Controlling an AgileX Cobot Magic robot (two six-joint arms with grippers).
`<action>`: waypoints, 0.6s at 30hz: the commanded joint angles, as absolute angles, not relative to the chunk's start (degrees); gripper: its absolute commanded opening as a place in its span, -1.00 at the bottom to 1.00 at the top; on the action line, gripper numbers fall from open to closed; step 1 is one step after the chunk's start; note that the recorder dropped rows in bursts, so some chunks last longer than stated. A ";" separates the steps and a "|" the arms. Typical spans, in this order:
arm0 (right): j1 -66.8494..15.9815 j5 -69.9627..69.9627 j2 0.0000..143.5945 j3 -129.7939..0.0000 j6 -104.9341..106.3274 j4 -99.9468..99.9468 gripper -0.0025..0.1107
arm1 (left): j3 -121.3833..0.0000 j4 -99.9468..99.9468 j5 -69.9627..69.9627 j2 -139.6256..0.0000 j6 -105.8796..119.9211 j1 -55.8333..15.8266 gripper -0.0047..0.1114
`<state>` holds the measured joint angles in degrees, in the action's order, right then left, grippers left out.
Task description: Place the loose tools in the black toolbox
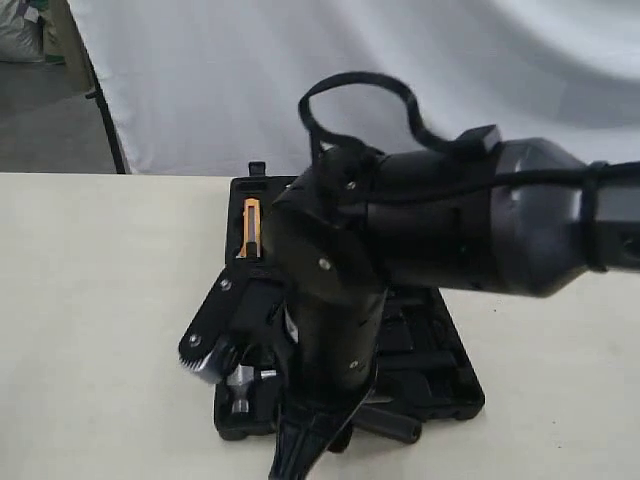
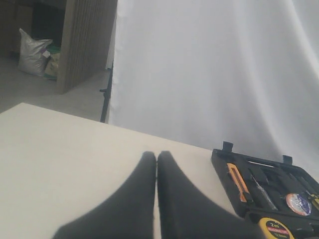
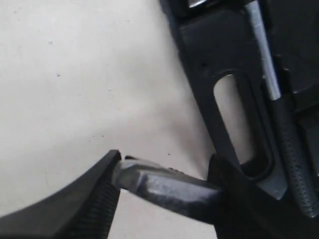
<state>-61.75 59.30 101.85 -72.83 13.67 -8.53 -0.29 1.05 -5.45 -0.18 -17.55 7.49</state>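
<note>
Dark cylindrical tool: pinched in right claw (image 3: 164, 173), over desk (image 3: 75, 74) right beside toolbox (image 3: 199, 45) handle slot
Left claw (image 2: 157, 157): squeezed closed, nothing in it
Hammer (image 3: 291, 154): lying in toolbox
Tape roll (image 2: 298, 203): in toolbox too, label too blurry to read
Tape measure (image 2: 275, 228): yellow, says "2m"

A black toolbox (image 1: 450, 385) lies open and flat on a pale table (image 1: 100, 300), its moulded recesses facing up and a slot handle along the near long edge. A hammer (image 3: 267, 74) with a steel shaft and textured black grip rests inside, lying along that edge. A small black tape roll (image 2: 298, 203) lies flat in a recess, its blue, red and white label up. A thick dark cylindrical tool is pinched crosswise in the right gripper (image 3: 166, 174), over the table just outside the slot handle.
</note>
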 commanded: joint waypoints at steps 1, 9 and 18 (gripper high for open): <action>-56.51 58.77 101.15 -72.95 13.50 -11.92 -0.96 | -0.44 1.30 -5.03 0.00 -17.82 8.94 -0.91; -50.42 55.51 101.15 -72.95 13.50 -11.92 -0.96 | -0.44 1.30 -5.03 0.00 -17.82 8.94 -0.91; -49.46 49.84 103.10 -75.50 13.50 -12.11 -0.96 | -0.44 1.30 -5.03 0.00 -17.82 8.94 -0.91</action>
<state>-49.81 51.10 101.91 -73.71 13.26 -11.30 -0.29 1.05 -5.45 -0.18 -17.55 7.49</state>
